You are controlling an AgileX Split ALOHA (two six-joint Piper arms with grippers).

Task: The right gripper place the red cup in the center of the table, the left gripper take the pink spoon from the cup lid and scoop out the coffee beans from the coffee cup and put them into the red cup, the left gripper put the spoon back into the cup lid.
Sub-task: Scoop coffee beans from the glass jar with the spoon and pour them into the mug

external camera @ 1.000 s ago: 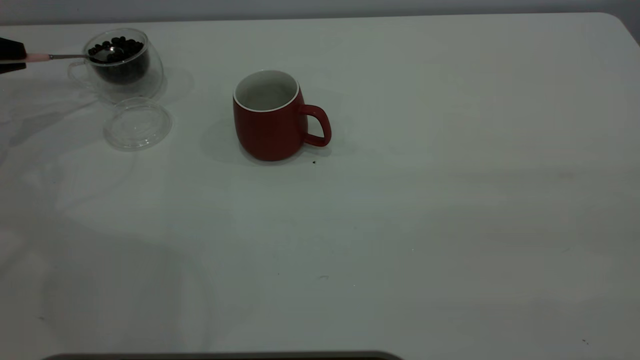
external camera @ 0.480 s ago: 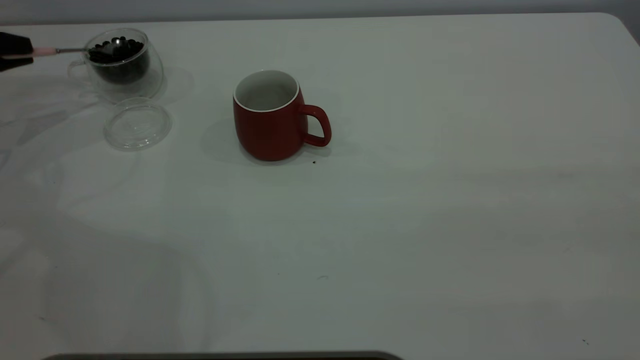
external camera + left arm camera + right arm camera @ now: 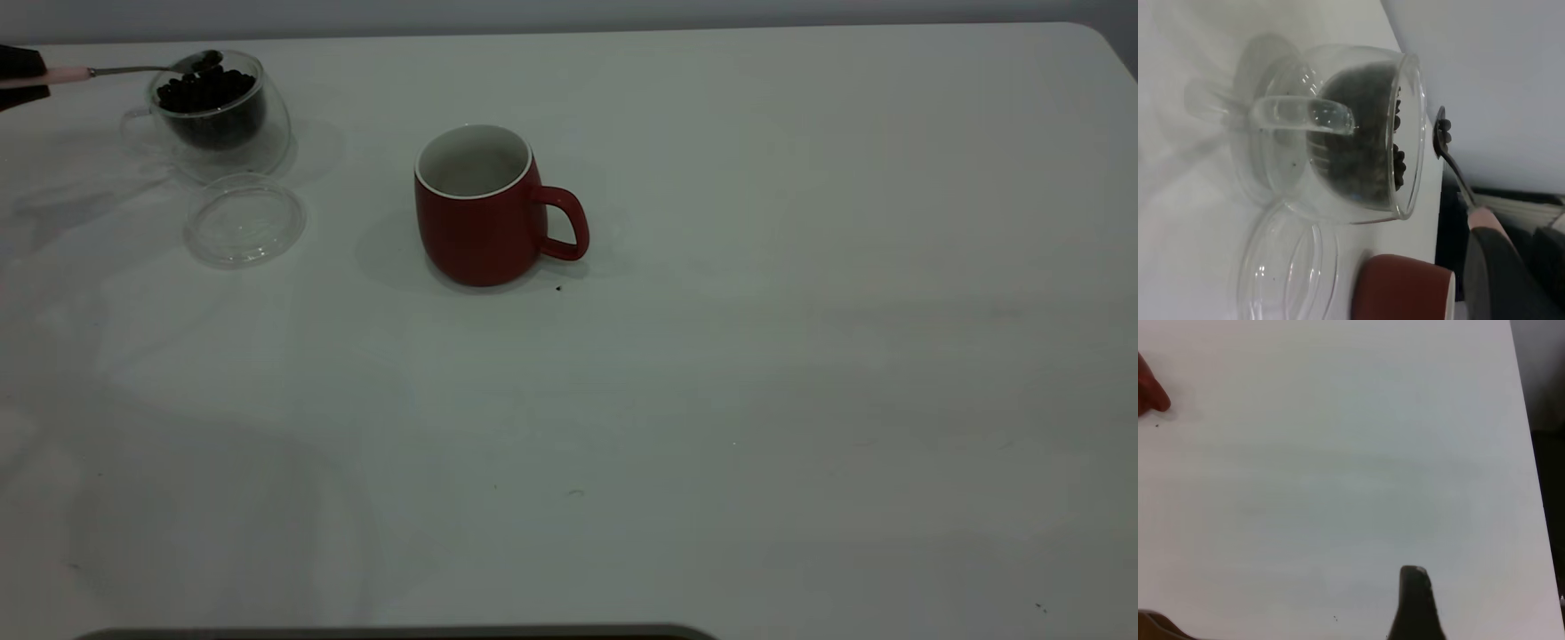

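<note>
The red cup [image 3: 480, 209] stands upright near the table's [image 3: 711, 400] middle, white inside, handle to the right. At the far left, the clear coffee cup [image 3: 218, 111] holds dark coffee beans [image 3: 206, 91]. My left gripper [image 3: 27, 76] at the left edge is shut on the pink spoon [image 3: 67, 75]; its metal bowl hovers just over the cup's far rim with a few beans in it. The cup lid [image 3: 244, 220] lies flat in front of the coffee cup. In the left wrist view the spoon [image 3: 1451, 160] sits beside the coffee cup [image 3: 1338, 133]. My right gripper [image 3: 1285, 620] hangs open over bare table.
The table's back edge runs close behind the coffee cup. A tiny dark speck [image 3: 558, 288] lies by the red cup's handle. A dark strip [image 3: 391, 633] lines the front edge. The red cup's handle [image 3: 1150, 395] shows far off in the right wrist view.
The spoon has lifted out of the beans to above the coffee cup's rim, carrying a few beans. The left gripper rose slightly. The cups and lid have not moved.
</note>
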